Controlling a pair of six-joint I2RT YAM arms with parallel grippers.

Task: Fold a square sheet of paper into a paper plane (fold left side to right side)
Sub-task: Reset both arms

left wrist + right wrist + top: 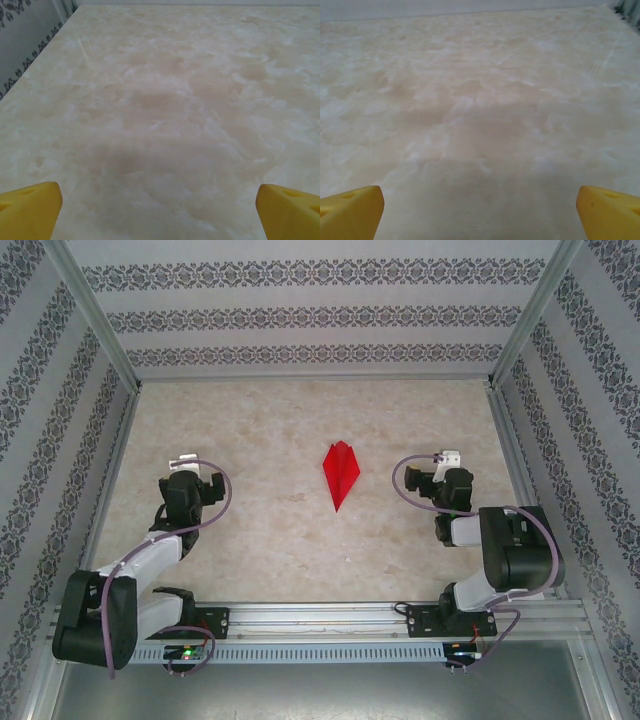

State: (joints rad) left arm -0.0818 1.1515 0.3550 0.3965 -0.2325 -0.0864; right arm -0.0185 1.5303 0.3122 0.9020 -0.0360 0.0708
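Note:
The red paper (340, 473) lies flat in the middle of the marble-patterned table as a narrow pointed dart, its sharp tip toward the near edge. My left gripper (184, 462) rests well to its left and my right gripper (446, 462) well to its right, both apart from the paper. In the left wrist view my gripper (159, 200) stands open, yellow fingertips (30, 207) wide apart over bare table. My right gripper (480, 202) is likewise open, its yellow fingertips (607, 210) at the frame's lower corners with nothing between them.
Patterned walls (310, 315) enclose the table on three sides, with metal posts at the corners. The aluminium rail (320, 625) carrying both arm bases runs along the near edge. Bare tabletop (260, 540) surrounds the paper.

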